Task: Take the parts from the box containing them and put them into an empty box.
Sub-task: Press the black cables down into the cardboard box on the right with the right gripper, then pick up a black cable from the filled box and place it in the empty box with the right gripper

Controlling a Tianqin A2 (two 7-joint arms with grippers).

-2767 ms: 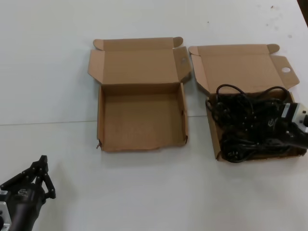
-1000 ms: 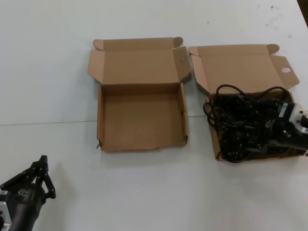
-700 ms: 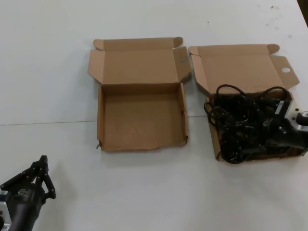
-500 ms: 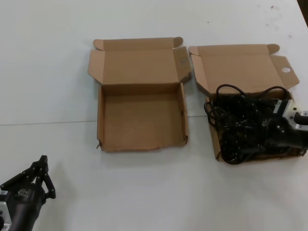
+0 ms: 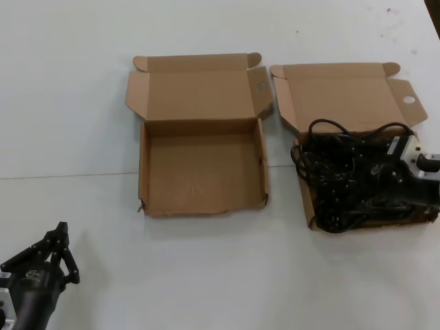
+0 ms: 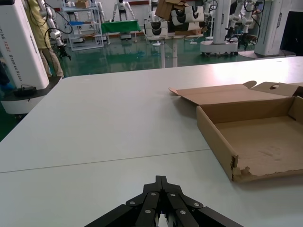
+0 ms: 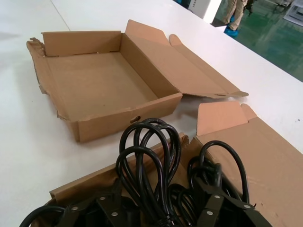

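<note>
The parts are a tangle of black power cables (image 5: 337,172) lying in the right box (image 5: 344,93), whose lid flap has a round hole (image 5: 409,100). My right gripper (image 5: 375,184) is down among them. In the right wrist view it (image 7: 161,203) is open, its fingers (image 7: 112,201) spread wide with looped cables (image 7: 151,165) between them. The empty box (image 5: 203,172) with a ragged front wall sits left of it, lid folded back, and also shows as the empty box (image 7: 94,80) in the right wrist view. My left gripper (image 5: 61,232) rests shut at the near left.
A table seam runs across the white table (image 5: 69,175) at the boxes' mid-height. The two boxes stand close side by side with a narrow gap between them. The left wrist view shows the empty box's (image 6: 265,137) torn corner ahead of the left gripper (image 6: 161,179).
My right gripper has pushed slightly farther into the cable pile and toward the lid, nudging the cables. The left arm and both boxes have not moved.
</note>
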